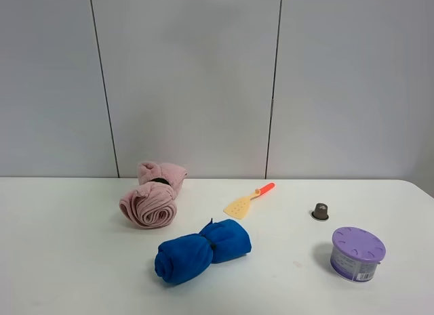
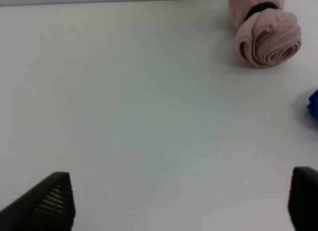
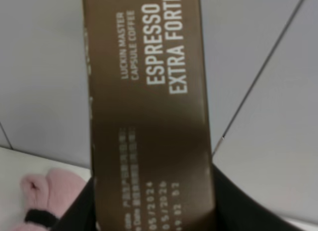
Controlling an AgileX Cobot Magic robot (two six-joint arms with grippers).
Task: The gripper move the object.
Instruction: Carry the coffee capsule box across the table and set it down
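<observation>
The long cardboard box (image 3: 149,107), its brown face printed in white with "ESPRESSO EXTRA FORTE", fills the right wrist view and stands out lengthwise from my right gripper (image 3: 154,216). The black jaws are closed on its near end. The box is held up in the air against the grey wall. My left gripper (image 2: 176,201) is open, its fingertips (image 2: 49,201) wide apart above bare white table. Neither gripper nor the box shows in the exterior high view.
On the white table (image 1: 68,261) lie a pink rolled towel (image 1: 150,196), a blue rolled towel (image 1: 201,250), a yellow spatula with an orange handle (image 1: 247,200), a small brown capsule (image 1: 320,211) and a purple round tub (image 1: 357,253). The pink towel (image 2: 268,32) also shows in the left wrist view.
</observation>
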